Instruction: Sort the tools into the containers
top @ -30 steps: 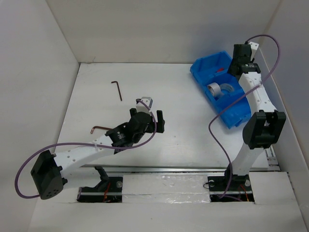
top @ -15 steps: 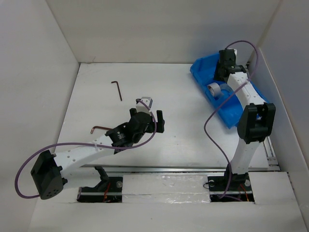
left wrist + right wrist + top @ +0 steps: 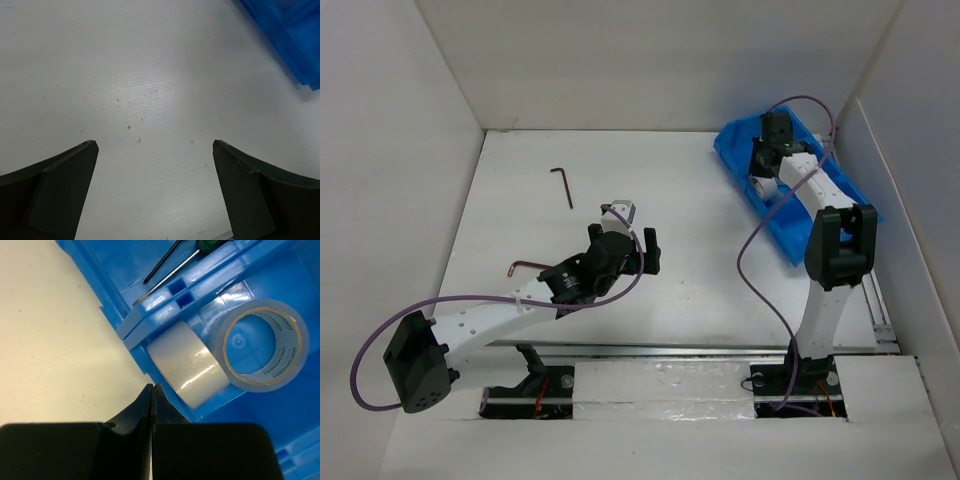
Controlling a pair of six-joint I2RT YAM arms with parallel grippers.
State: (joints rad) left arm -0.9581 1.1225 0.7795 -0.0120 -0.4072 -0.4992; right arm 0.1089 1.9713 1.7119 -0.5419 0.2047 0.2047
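Observation:
The blue bin (image 3: 798, 232) stands at the far right, and its wall shows in the right wrist view (image 3: 165, 310). My right gripper (image 3: 151, 387) is shut and empty, low over the bin's left edge (image 3: 760, 165). Just beyond its tips, a silver-grey tape roll (image 3: 187, 365) lies on its side next to a clear tape roll (image 3: 262, 345) in one compartment. Two thin screwdriver shafts (image 3: 165, 262) lie in the adjoining compartment. A dark hex key (image 3: 563, 186) and a brownish hex key (image 3: 525, 266) lie on the table at the left. My left gripper (image 3: 638, 232) is open and empty over bare table (image 3: 155, 145).
White walls enclose the table on the left, back and right. A corner of the blue bin shows in the left wrist view (image 3: 290, 30). Purple cables (image 3: 760, 250) loop off both arms. A metal rail (image 3: 670, 350) runs along the near edge.
My right arm has swung left across the bin, from its far right side to its left edge. The left arm and both hex keys have not moved.

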